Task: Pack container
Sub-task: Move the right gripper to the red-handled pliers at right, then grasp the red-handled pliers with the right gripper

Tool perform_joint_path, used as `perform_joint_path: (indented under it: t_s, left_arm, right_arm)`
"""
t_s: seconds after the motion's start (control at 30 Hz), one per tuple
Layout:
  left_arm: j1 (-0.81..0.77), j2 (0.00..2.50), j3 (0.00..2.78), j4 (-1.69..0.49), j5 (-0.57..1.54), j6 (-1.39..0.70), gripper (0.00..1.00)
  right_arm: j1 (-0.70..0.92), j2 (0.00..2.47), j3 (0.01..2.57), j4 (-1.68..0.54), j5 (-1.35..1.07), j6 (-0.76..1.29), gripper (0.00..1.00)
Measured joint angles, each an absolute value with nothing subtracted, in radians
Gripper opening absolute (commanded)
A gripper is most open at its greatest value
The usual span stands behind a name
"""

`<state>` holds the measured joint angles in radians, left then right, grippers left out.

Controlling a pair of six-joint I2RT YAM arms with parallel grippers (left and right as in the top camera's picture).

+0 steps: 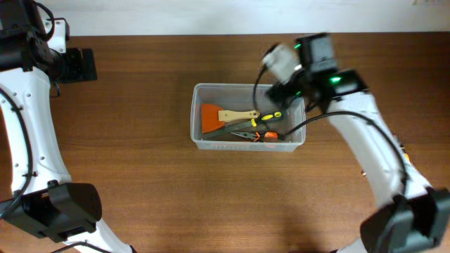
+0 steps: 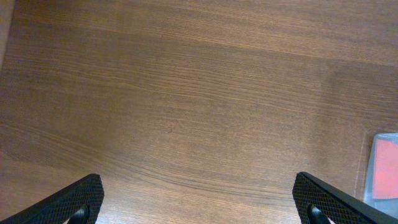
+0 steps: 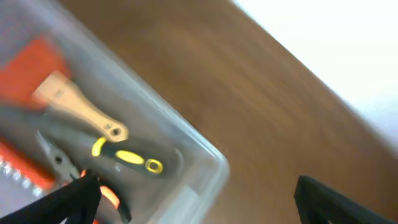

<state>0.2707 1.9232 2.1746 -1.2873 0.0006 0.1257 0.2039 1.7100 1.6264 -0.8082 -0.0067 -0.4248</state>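
The clear plastic container (image 1: 199,116) sits mid-table and holds an orange scraper with a wooden handle (image 1: 238,116), a black-and-yellow handled tool (image 1: 271,116) and orange-handled pliers (image 1: 256,135). My right gripper (image 1: 299,88) hovers over the container's far right corner; in the right wrist view its fingers (image 3: 199,202) are wide apart and empty, above the container's corner (image 3: 211,171). My left gripper (image 1: 77,65) is at the far left of the table, open and empty over bare wood (image 2: 199,208). The container's edge (image 2: 382,165) shows at the right of the left wrist view.
The brown wooden table (image 1: 140,190) ends at a white wall edge along the back (image 1: 211,17). The right arm (image 1: 373,154) crosses the table's right side, the left arm (image 1: 28,140) the left side.
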Motion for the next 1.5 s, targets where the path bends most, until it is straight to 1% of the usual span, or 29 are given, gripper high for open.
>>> perform_joint_path:
  t_s: [0.17,0.33,0.43,0.53,0.7,0.8,1.0,1.27,1.5]
  left_arm:
    - [0.271,1.923,2.175,-1.288,0.001,0.126,0.99]
    - [0.271,1.923,2.175,-1.288,0.001,0.126,0.99]
    - [0.271,1.923,2.175,-1.287,0.001,0.126,0.99]
    - [0.271,1.923,2.175,-1.288,0.001,0.126,0.99]
    - [0.271,1.923,2.175,-1.29,0.001,0.126,0.99]
    - [0.271,1.923,2.175,-1.29,0.001,0.126,0.99]
    - [0.271,1.923,2.175,-1.29,0.001,0.126,0.99]
    - [0.271,1.923,2.175,-1.29,0.001,0.126,0.99]
    - [0.271,1.923,2.175,-1.29,0.001,0.126,0.99]
  right_arm:
    - [-0.007,1.688,1.656,-0.947,0.021,-0.049,1.0]
    - [-0.242,1.689,1.578,-1.101,0.038,0.295,1.0]
    - [-0.329,1.69,1.477,-1.103,0.032,0.409,1.0]
    - [-0.368,1.691,1.347,-1.052,0.023,0.497,0.99]
    - [-0.374,1.696,1.163,-0.915,0.012,0.567,0.97]
    - [-0.374,1.697,1.118,-0.873,0.014,0.581,0.97]
    - [-0.402,1.697,1.111,-0.818,0.015,0.598,0.97]
    - [-0.488,1.742,1.111,-0.741,0.01,0.602,0.96]
    - [-0.503,1.814,1.111,-0.657,-0.025,0.589,0.89]
